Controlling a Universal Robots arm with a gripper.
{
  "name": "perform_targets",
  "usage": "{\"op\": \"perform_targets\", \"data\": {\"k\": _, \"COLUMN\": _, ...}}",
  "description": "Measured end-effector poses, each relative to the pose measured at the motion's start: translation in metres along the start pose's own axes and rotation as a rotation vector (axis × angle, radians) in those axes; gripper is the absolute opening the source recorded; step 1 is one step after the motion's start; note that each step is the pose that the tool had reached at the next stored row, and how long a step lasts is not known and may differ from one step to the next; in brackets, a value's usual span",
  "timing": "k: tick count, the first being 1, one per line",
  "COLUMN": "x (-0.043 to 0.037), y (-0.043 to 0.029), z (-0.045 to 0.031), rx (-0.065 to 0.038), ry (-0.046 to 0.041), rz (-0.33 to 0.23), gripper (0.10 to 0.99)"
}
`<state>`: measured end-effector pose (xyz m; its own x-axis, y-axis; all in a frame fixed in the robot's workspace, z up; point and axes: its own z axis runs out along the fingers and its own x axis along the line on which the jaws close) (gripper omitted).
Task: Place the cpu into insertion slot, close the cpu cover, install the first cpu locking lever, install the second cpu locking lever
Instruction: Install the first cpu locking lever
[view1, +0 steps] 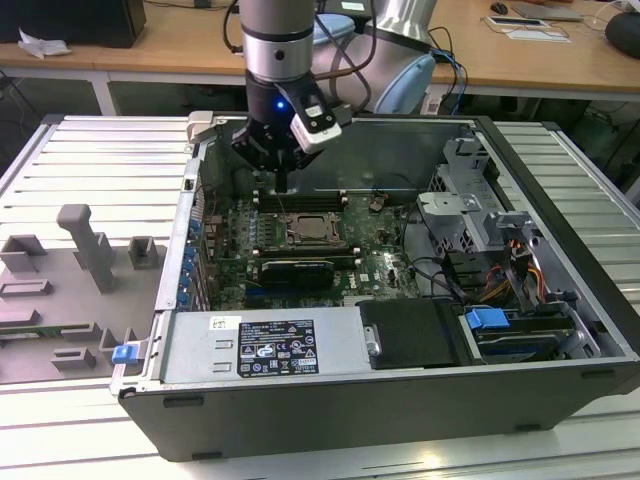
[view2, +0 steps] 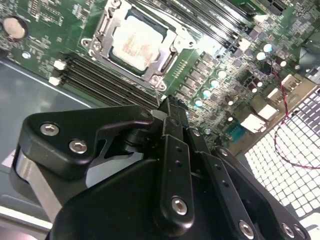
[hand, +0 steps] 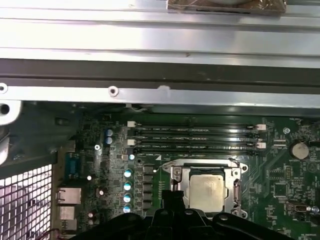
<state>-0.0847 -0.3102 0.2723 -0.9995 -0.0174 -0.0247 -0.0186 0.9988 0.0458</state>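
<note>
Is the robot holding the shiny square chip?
No, the cpu sits in the insertion slot on the board, away from the end effector.

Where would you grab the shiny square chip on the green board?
The cpu lies flat with the cpu cover framing it, so its sides look hidden. Only its bare top seems free. Best lift the cover first, then come straight down and pinch two opposite edges.

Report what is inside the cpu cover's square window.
The cpu fills the window, its pale metal top showing in both wrist views. The cpu cover frames its edges. Whatever lies under the chip, and the chip's margins beneath the frame, are covered.
</note>
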Motion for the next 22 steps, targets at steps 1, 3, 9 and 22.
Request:
{"op": "perform_targets", "data": {"k": 1, "x": 0.0013, "y": -0.0001, "z": 0.0006, "rx": 0.000, "ry": 0.0001, "rz": -0.001, "gripper": 0.106}}
{"op": "perform_targets", "data": {"k": 3, "x": 0.0038, "y": -0.0002, "z": 0.0015, "rx": 0.000, "ry": 0.0002, "rz": -0.002, "gripper": 0.106}}
{"op": "perform_targets", "data": {"k": 9, "x": 0.0153, "y": 0.0000, "z": 0.0042, "rx": 0.000, "ry": 0.0005, "rz": -0.011, "gripper": 0.106}}
{"op": "perform_targets", "data": {"k": 22, "x": 0.0215, "y": 0.0112, "z": 0.0101, "rx": -0.001, "ry": 0.0006, "rz": -0.015, "gripper": 0.106}}
